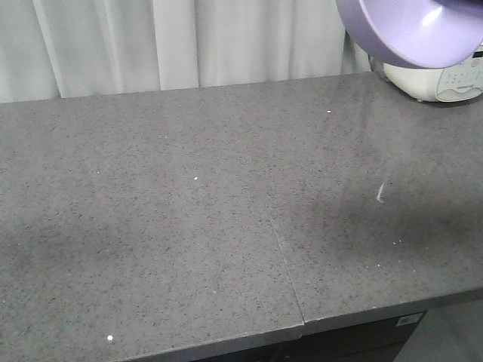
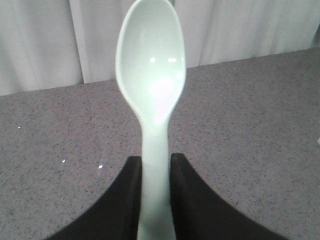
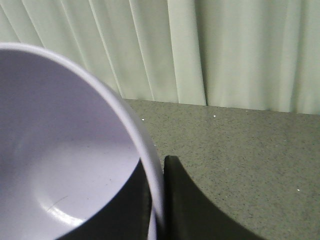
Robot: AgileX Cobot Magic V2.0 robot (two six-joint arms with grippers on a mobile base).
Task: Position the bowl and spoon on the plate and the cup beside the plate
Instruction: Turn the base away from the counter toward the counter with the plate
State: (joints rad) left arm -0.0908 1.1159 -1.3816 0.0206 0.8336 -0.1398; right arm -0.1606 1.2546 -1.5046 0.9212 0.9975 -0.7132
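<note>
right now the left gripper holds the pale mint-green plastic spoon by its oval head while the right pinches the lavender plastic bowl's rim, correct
No: the left gripper holds the pale mint-green plastic spoon by its handle, per the left wrist view. The right gripper does pinch the rim of the lavender plastic bowl.

Black fingers (image 2: pixel 117 200) of left gripper (image 2: pixel 156 162) pinch handle of pale mint-green plastic spoon (image 2: pixel 151 75); oval head points fwd, above grey speckled countertop (image 2: pixel 260 115), white curtain (image 2: pixel 40 45) in bkgd.
</note>
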